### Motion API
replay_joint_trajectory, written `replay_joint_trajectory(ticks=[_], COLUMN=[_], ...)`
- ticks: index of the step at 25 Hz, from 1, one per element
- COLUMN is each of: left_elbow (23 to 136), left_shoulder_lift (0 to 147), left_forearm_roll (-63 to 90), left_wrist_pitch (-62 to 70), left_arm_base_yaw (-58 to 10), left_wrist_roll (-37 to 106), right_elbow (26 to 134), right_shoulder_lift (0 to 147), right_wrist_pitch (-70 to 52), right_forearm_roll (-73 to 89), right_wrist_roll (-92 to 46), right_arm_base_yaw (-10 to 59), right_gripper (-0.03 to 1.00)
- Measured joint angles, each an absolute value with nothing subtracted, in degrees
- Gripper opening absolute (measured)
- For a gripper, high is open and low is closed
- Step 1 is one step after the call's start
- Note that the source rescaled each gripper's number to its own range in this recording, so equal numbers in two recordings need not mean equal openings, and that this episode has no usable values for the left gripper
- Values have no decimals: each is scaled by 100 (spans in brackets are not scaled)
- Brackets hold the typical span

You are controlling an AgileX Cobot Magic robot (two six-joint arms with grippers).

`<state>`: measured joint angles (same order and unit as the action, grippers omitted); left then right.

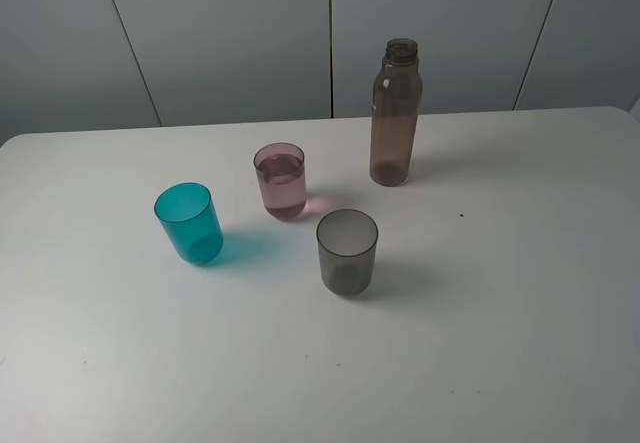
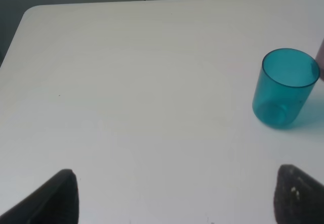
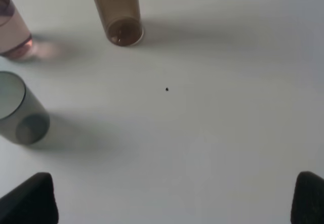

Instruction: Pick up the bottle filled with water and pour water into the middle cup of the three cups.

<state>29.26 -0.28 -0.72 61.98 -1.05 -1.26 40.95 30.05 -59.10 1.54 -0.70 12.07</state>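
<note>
The bottle [image 1: 394,123] stands upright and uncapped on the white table, behind and to the right of the cups; its lower part shows in the right wrist view [image 3: 117,11]. The pink middle cup [image 1: 281,181] holds some water and also shows in the right wrist view [image 3: 11,32]. The teal cup [image 1: 189,224] stands to its left and shows in the left wrist view [image 2: 284,88]. The grey cup [image 1: 347,253] stands nearer the front and shows in the right wrist view [image 3: 17,110]. My left gripper [image 2: 174,204] is open and empty. My right gripper [image 3: 169,204] is open and empty. Neither arm shows in the exterior view.
The white table [image 1: 500,313] has a rounded far-left corner [image 2: 30,11] and a grey panelled wall behind it. A small dark speck [image 3: 167,88] lies on the table right of the grey cup.
</note>
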Motion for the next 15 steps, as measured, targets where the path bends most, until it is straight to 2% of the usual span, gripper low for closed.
replay_joint_trajectory(ticks=[9,15], left_elbow=[2926,2926], left_shoulder_lift=[-28,-28], left_forearm_roll=[-72,-72], left_wrist_pitch=[6198,6198], left_arm_base_yaw=[-105,-105], left_wrist_roll=[-126,-126], right_elbow=[3118,2938], right_shoulder_lift=[872,22], right_wrist_pitch=[-6273,-6272], right_forearm_roll=[534,534], right_wrist_roll=[-70,-70], right_arm_base_yaw=[1207,1207], right_gripper=[100,100])
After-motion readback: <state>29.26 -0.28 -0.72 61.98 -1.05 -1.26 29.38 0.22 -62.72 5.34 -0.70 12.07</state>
